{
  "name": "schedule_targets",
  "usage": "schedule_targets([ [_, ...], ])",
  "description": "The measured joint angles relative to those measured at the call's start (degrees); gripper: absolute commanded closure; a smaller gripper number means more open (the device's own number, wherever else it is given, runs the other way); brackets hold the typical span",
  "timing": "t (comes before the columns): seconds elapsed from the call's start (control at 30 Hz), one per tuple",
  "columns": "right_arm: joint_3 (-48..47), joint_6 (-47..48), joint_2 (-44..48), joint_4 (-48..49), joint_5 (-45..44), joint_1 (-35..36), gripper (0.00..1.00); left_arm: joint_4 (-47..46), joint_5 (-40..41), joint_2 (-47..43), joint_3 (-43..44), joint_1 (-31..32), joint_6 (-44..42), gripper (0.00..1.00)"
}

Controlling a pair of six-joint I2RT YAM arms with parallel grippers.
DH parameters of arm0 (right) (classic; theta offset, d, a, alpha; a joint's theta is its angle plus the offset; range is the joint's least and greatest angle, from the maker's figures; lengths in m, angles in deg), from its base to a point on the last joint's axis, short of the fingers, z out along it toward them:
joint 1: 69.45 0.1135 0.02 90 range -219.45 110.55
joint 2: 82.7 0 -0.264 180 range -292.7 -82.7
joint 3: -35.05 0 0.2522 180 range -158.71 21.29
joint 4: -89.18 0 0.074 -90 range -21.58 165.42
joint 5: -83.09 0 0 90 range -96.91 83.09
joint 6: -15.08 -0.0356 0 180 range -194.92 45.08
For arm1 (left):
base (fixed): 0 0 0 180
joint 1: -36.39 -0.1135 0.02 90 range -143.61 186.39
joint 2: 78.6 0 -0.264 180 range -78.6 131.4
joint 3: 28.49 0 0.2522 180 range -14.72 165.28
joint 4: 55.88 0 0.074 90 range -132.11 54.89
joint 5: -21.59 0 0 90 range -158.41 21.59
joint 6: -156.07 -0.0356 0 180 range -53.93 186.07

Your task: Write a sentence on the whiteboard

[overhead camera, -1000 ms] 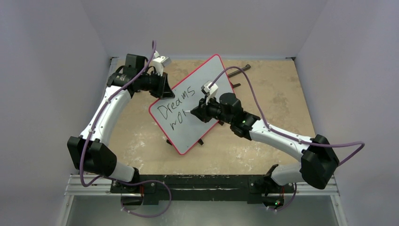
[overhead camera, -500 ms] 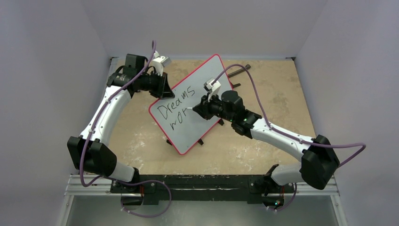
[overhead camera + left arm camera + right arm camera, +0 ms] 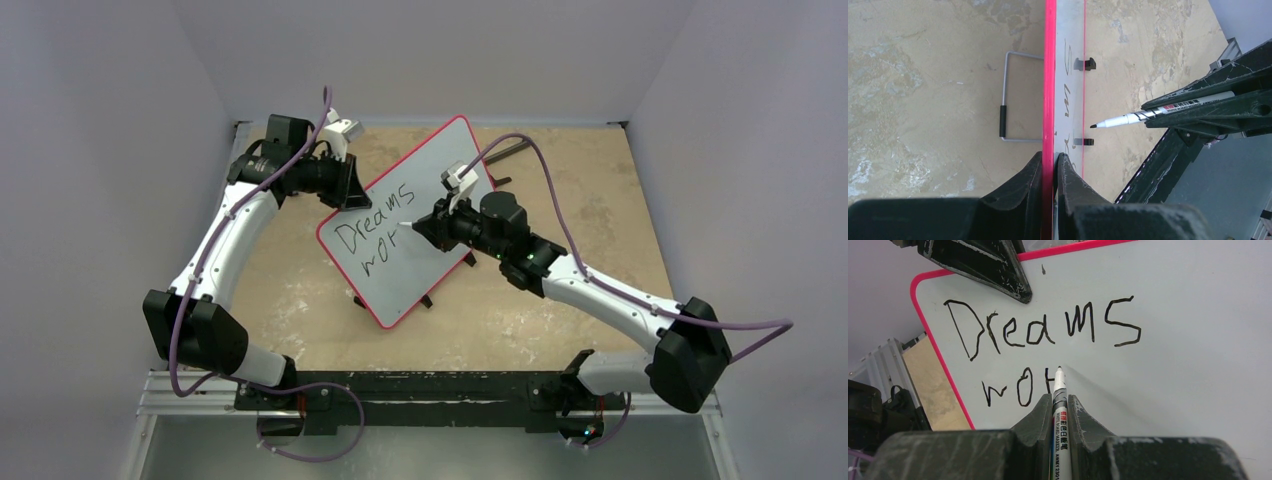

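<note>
The whiteboard [image 3: 400, 285], white with a red rim, stands tilted on the table, and my left gripper [image 3: 350, 188] is shut on its upper left edge. Seen from the left wrist, the jaws [image 3: 1049, 156] pinch the red rim [image 3: 1049, 75]. The sentence [image 3: 1043, 327] reads "Dreams", with "wo" and an upright stroke below it. My right gripper [image 3: 1060, 399] is shut on a white marker [image 3: 1059, 390]. Its tip points at the board just right of that stroke. In the left wrist view the marker [image 3: 1148, 116] tip sits a small gap off the board face.
A wire stand [image 3: 1005, 95] props the board from behind, and black clips [image 3: 1085, 63] sit on its far edge. Black feet [image 3: 428, 300] show under the board's lower edge. A dark bar [image 3: 515, 148] lies at the back of the table. Grey walls enclose three sides.
The right gripper moved the marker up and to the right along the second line. A new stroke appeared after "wo". The left arm and the board stayed still.
</note>
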Motion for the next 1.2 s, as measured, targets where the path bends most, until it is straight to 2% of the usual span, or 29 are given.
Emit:
schedule_targets([
  [0.5, 0.0, -0.3, -3.2, 0.5, 0.1, -1.0, 1.0, 0.0, 0.0, 0.0, 0.0, 0.0, 0.0, 1.0],
  [1.2, 0.8, -0.9, -3.1, 0.9, 0.0, -3.5, 1.0, 0.0, 0.0, 0.0, 0.0, 0.0, 0.0, 1.0],
])
